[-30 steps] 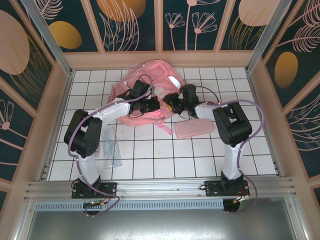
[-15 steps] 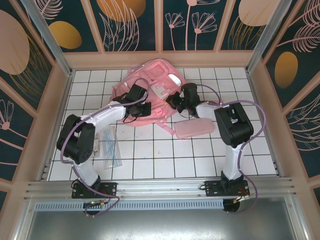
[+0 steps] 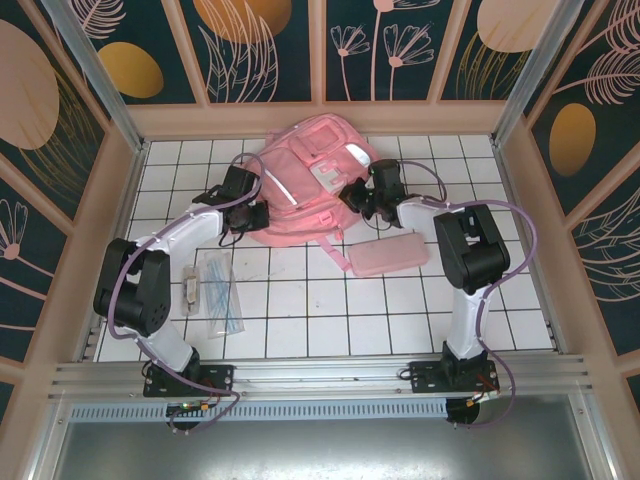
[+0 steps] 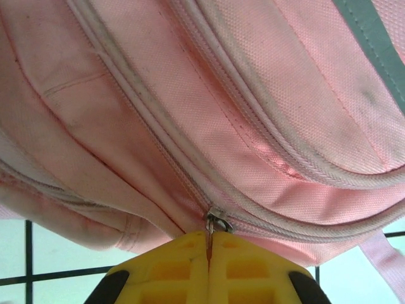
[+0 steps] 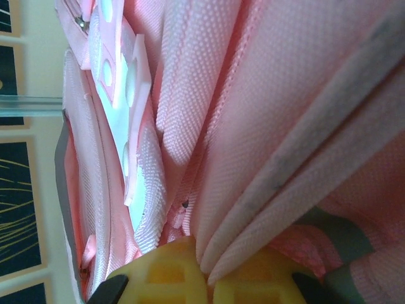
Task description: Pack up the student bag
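The student bag (image 3: 305,170), a large pink backpack with silver strips, lies at the back middle of the tiled table. My left gripper (image 3: 248,212) is at its front left edge. In the left wrist view the yellow jaws (image 4: 209,239) are shut on the metal zipper pull (image 4: 218,221) of a zip that runs along the bag's seam (image 4: 253,95). My right gripper (image 3: 354,197) is at the bag's right side. In the right wrist view (image 5: 207,269) it is shut on a thick fold of the bag's pink fabric (image 5: 285,114).
A flat pink pencil case (image 3: 388,255) lies just in front of the right gripper. A clear plastic sleeve with pens (image 3: 218,295) and a small white item (image 3: 191,291) lie front left. Tall walls stand at the back and sides of the table.
The left gripper has travelled left along the bag's front edge with the zipper pull in it. The right gripper has closed on the bag's fabric and shifted slightly back.
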`<state>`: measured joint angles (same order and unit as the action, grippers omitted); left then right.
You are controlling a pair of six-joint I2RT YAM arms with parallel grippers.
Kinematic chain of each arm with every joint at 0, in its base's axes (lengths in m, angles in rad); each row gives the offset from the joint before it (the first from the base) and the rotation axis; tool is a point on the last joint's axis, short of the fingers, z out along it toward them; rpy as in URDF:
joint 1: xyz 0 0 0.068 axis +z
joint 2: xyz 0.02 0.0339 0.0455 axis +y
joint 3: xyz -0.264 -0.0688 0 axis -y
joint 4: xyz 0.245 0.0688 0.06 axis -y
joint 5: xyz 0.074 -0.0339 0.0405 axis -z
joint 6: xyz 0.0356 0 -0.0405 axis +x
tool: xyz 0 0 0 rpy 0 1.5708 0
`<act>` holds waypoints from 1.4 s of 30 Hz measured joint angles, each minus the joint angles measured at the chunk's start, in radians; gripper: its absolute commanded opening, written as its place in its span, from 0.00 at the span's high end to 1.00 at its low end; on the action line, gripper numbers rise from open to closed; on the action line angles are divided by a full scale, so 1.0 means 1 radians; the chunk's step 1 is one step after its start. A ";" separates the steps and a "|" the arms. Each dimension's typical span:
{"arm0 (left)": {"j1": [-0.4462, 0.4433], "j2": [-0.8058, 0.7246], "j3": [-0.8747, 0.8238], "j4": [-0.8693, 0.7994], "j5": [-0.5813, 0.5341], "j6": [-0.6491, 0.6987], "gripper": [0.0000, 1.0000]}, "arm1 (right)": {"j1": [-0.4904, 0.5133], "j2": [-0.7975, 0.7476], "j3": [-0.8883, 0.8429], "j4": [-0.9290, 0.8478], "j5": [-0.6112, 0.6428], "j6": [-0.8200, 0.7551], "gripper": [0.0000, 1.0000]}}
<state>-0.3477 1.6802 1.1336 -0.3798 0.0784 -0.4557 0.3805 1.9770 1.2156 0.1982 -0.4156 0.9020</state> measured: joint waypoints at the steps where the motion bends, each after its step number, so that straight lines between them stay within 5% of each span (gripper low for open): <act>1: -0.003 -0.001 0.000 0.003 0.009 -0.001 1.00 | -0.003 0.009 0.027 -0.022 0.000 -0.013 1.00; 3: -0.027 -0.007 0.000 0.010 0.017 -0.005 1.00 | -0.014 0.041 0.091 -0.060 0.000 -0.042 0.99; 7: -0.106 -0.010 0.021 0.014 0.051 -0.043 1.00 | -0.051 0.126 0.224 -0.127 0.013 -0.093 0.62; 12: -0.198 0.002 0.046 0.073 0.136 -0.135 1.00 | -0.113 0.132 0.286 -0.151 0.076 -0.145 0.40; 22: -0.264 0.224 0.230 0.227 0.245 -0.243 1.00 | -0.116 -0.249 -0.042 -0.202 0.033 -0.164 0.38; 31: -0.291 0.243 0.259 0.268 0.247 -0.261 1.00 | -0.042 -0.292 -0.254 -0.069 -0.051 -0.003 0.43; 33: -0.298 0.241 0.249 0.277 0.245 -0.265 1.00 | -0.021 -0.257 -0.254 -0.019 -0.054 0.029 0.56; 36: -0.302 0.237 0.207 0.296 0.235 -0.275 1.00 | -0.014 -0.213 -0.254 0.047 -0.069 0.072 0.95; 42: -0.296 0.196 0.124 0.312 0.174 -0.274 1.00 | -0.003 -0.192 -0.263 0.084 -0.093 0.105 1.00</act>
<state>-0.6434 1.8767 1.2572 -0.0677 0.2527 -0.7292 0.3779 1.7847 0.9527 0.2821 -0.5087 1.0069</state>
